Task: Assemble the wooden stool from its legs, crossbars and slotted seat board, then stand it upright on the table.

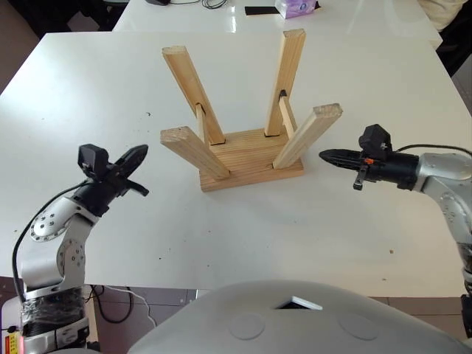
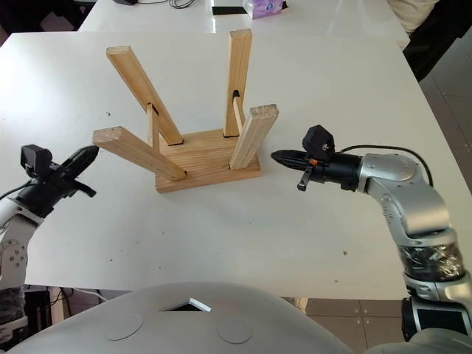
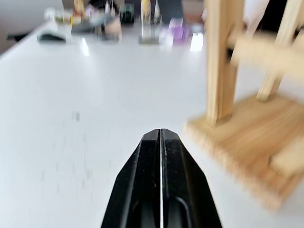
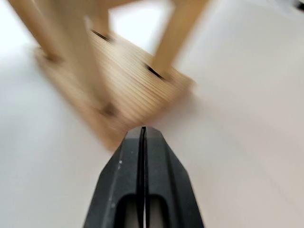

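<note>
The wooden stool (image 1: 247, 151) lies upside down mid-table, its seat board (image 1: 251, 168) flat on the white table (image 1: 236, 228). Its splayed legs (image 1: 193, 85) point upward, and crossbars (image 1: 284, 114) join them near the seat. My left gripper (image 1: 140, 153) hovers left of the stool, shut and holding nothing, its tip aimed at the near left leg (image 3: 219, 61). To the right of the seat board (image 4: 128, 90), my right gripper (image 1: 324, 155) is shut and empty, a short gap from the board's corner.
A second white table (image 1: 273, 21) stands behind, carrying a purple tissue box (image 1: 299, 7) and cables. Bare tabletop stretches in front of the stool and on both sides.
</note>
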You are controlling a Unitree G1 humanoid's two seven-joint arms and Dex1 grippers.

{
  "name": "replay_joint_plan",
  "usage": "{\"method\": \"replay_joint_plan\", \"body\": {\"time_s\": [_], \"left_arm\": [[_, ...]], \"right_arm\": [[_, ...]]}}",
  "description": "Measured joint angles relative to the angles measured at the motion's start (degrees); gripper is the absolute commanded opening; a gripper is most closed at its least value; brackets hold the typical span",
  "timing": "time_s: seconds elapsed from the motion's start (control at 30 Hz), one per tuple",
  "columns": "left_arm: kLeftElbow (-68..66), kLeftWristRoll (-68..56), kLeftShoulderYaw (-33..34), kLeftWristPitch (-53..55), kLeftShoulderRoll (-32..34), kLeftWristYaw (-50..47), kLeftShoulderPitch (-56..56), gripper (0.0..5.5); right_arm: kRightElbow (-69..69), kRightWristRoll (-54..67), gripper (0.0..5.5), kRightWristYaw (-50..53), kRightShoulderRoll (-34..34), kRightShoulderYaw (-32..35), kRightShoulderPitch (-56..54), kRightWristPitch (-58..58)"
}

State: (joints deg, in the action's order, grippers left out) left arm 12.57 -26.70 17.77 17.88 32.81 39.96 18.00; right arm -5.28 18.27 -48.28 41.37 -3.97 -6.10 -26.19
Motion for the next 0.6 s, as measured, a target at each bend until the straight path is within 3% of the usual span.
{"method": "replay_joint_plan", "body": {"time_s": [0.23, 0.6], "left_arm": [[0.23, 5.28, -12.4, -1.22, -5.31, -0.66, -0.88, 0.03], [-1.0, 8.38, -15.41, -4.71, -7.84, -3.26, 0.58, 0.03]], "right_arm": [[11.6, -9.38, 0.0, 3.42, -7.05, -7.33, -4.54, 5.89], [-4.07, -7.04, 0.0, -0.45, -5.31, -7.3, 3.52, -3.27]]}}
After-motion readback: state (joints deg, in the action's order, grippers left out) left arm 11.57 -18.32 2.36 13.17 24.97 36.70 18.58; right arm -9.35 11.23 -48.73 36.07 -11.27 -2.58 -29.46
